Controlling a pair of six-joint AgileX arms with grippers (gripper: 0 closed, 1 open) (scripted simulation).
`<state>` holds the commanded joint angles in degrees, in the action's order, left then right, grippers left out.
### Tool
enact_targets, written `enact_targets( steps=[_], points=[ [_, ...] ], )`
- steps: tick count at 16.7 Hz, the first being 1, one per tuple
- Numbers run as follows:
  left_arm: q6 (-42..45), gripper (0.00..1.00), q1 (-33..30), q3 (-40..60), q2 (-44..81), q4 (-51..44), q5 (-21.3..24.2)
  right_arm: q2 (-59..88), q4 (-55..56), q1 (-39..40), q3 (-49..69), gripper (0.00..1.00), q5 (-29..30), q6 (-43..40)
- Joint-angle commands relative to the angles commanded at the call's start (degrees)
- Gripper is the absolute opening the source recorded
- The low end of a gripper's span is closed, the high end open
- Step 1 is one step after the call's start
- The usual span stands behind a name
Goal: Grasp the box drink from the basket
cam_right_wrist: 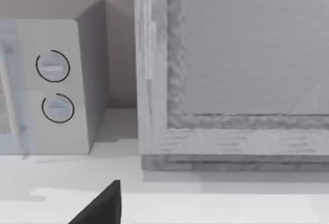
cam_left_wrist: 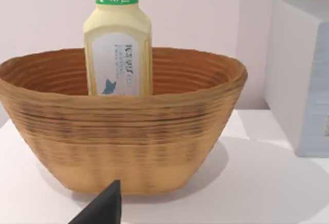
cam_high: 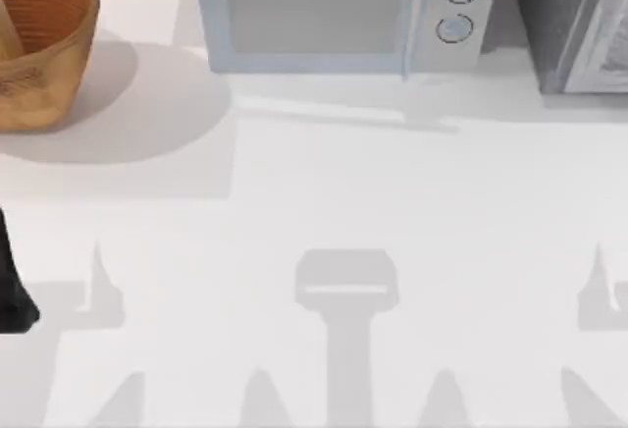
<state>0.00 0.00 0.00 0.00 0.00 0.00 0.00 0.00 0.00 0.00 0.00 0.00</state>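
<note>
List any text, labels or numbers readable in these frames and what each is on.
Green band on the drink in the basket: white characters, too blurred to read.
White front label on the drink: dark vertical print above a blue mark, unreadable.
Microwave: two round dials, no readable text.
</note>
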Motion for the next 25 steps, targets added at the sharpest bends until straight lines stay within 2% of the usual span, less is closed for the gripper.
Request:
enact_targets(
  steps=[5,9,21,25],
  points=[
    [0.3,1.0,0.4,1.4,3.6,2.2,0.7,0.0,0.0,0.0,0.0,1.0,0.0,0.0],
    [0.4,1.0,2.0,7.4,16.8,10.8,2.7,0.0,0.0,0.0,0.0,1.0,0.0,0.0],
    [0.3,1.0,9.7,36.5,87.2,51.7,11.0,0.0,0.0,0.0,0.0,1.0,0.0,0.0],
    [0.5,1.0,11.5,43.7,106.0,61.9,13.3,0.0,0.0,0.0,0.0,1.0,0.0,0.0]
  ],
)
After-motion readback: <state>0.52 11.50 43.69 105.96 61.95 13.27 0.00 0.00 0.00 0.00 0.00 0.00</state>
